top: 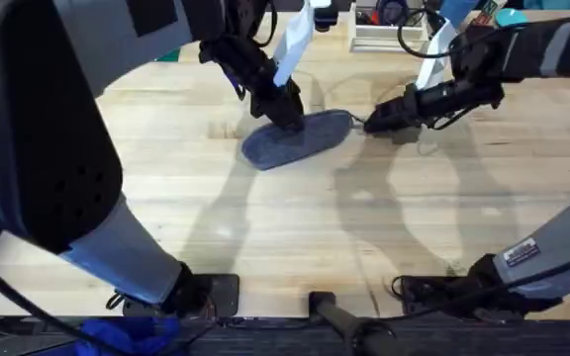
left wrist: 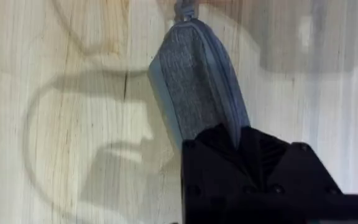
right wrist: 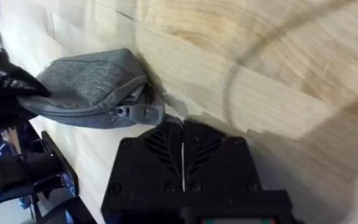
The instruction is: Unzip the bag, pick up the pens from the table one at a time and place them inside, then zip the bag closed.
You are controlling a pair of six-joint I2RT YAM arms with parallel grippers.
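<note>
Nearest, bare bench (top: 295, 237) gives both arms open room. Farther out lies the bag (top: 300, 138), far from any edge. The left pincer (top: 287, 114) is clenched on its top; the right pincer (top: 372, 123), fingers together, sits at the zipper pull (right wrist: 143, 112). If the left grip slips, the bag would likely drag along.

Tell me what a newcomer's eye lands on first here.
First, the blue-grey bag lying on the pale table, past the middle, with both arms converging on it. The left gripper pins the bag's middle, while the right gripper, fingers shut, sits at one end by the metal pull.
</note>
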